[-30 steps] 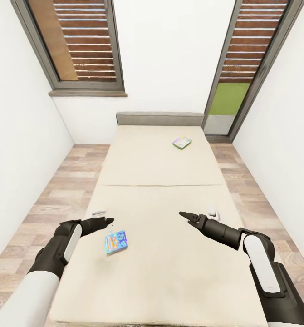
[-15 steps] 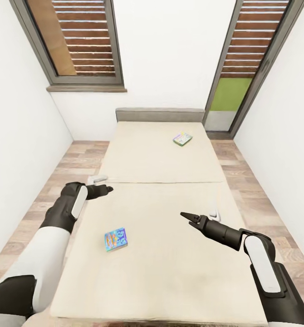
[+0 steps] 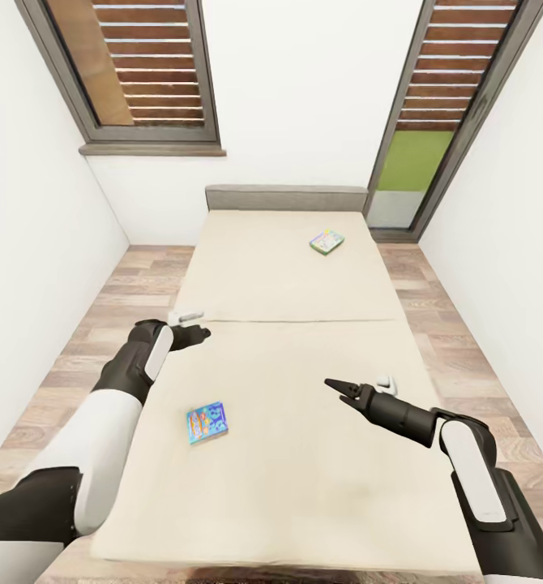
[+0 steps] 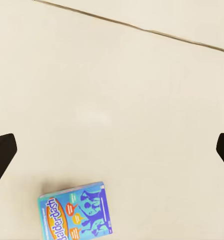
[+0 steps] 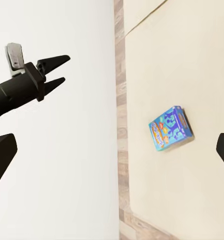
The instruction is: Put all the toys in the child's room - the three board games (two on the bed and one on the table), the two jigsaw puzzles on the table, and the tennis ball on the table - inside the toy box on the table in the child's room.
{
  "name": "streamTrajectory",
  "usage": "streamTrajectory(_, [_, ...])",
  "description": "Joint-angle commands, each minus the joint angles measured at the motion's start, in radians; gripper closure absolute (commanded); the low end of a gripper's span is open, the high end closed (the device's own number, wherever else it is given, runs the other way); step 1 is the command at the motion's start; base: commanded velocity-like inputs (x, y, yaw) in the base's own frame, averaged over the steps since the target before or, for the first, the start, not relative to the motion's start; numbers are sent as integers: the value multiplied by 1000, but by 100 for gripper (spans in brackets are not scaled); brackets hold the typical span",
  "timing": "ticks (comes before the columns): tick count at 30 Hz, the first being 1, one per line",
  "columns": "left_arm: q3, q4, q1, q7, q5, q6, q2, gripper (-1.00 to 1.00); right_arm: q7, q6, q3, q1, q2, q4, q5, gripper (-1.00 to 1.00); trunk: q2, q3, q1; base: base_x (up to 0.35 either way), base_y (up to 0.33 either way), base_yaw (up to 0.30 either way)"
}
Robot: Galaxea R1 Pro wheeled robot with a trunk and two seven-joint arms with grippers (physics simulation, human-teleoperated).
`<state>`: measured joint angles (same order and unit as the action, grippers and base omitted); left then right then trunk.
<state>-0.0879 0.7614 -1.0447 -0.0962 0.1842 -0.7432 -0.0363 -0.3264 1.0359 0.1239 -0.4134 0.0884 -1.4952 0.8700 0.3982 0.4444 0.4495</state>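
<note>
Left tool (image 3: 197,332), jaws apparently wide, is hovering far of the blue board game (image 3: 207,422) on the bed (image 3: 304,470), probably lining up a grasp.

On the bed (image 3: 288,454) ahead of me, one board game (image 3: 207,422) lies on the near mattress toward my left, and a second game box (image 3: 327,241) lies far off on the back mattress toward my right, near the headboard (image 3: 286,197). My left gripper (image 3: 200,332) hangs over the bed's left edge beyond the near game, and my right gripper (image 3: 337,388) sits over the near mattress to the right of it, well apart.
</note>
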Motion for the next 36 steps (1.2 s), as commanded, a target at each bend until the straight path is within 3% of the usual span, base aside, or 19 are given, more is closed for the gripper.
streamTrajectory(1, [-3, -4, -2, -13, 10, 0, -2, -100, -13, 8, 4, -1, 2, -7, -7, -100, 2, 3, 0, 0, 0, 0])
streamTrajectory(7, [-3, -17, -3, -17, 10, 10, -4, -100, -43, 11, 10, 0, 4, -47, -2, -100, 2, 13, 0, 0, 0, 0])
streamTrajectory(12, [2, -29, -3, -18, 9, 29, -5, -100, -147, 11, 14, 16, 5, -77, -1, -100, 2, 21, 0, 0, 0, 1])
streamTrajectory(18, [32, -61, -3, -19, 9, 59, -4, -100, -270, 11, 39, 44, 4, -86, -2, -100, 2, 31, 0, 0, 0, 33])
streamTrajectory(29, [71, -83, -3, -20, 10, 99, -5, -100, -329, 11, 104, 58, 4, -87, -10, -100, 2, 49, 0, 0, 0, 61])
streamTrajectory(36, [75, -84, -3, -20, 10, 103, -10, -100, -332, 11, 111, 59, 4, -86, -12, -100, 2, 61, 0, 0, 0, 69])
